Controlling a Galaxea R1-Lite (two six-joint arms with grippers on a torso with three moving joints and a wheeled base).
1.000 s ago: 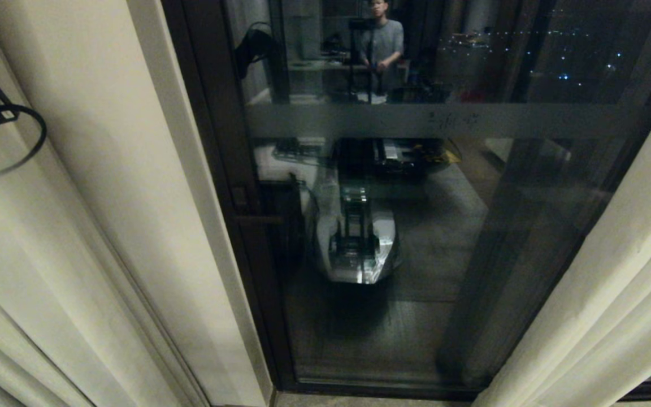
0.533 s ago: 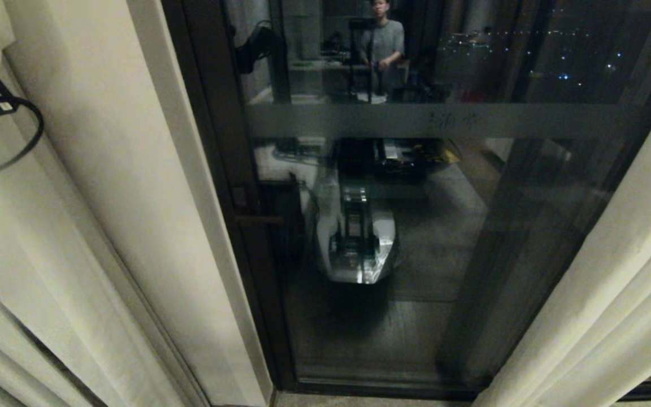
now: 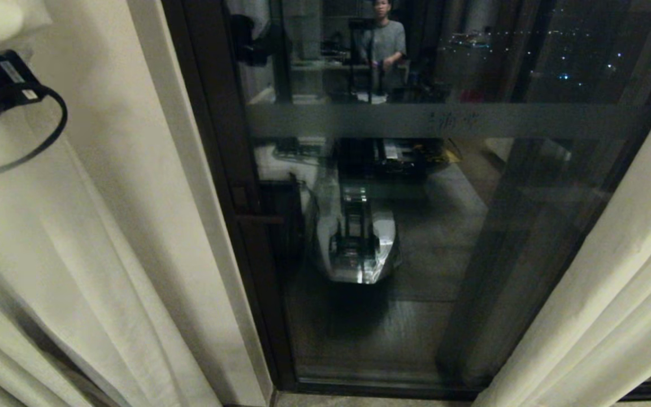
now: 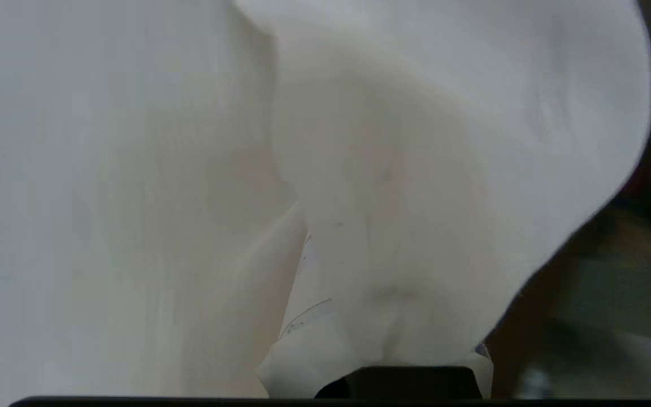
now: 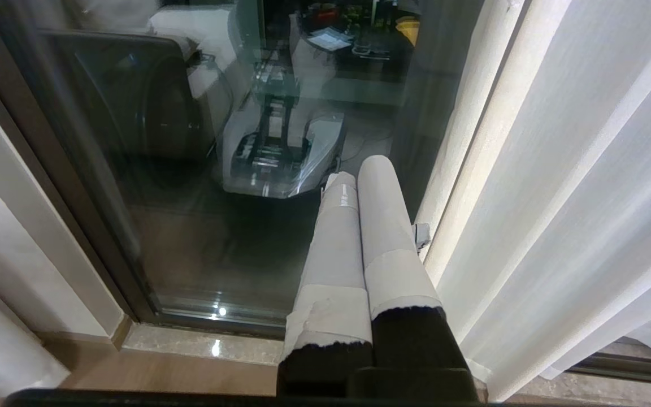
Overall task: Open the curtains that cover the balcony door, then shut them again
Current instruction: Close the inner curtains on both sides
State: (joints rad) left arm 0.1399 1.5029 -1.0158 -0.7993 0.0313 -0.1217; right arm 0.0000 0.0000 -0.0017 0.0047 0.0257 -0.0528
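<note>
Balcony door (image 3: 416,226) uncovered | left tool (image 4: 404,373) raised, gripping curtains (image 4: 416,169) | right tool (image 5: 359,175) low, closed empty

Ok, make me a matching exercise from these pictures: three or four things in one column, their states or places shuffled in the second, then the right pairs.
Column one:
1. left gripper
2. right gripper
3. balcony door
4. right curtain panel

Column two:
A. uncovered, dark panes reflecting the room
B. shut on cream curtain fabric
C. hanging at the door's right edge
D. shut, holding nothing, low before the glass

Pairs: 1-B, 2-D, 3-A, 4-C
</note>
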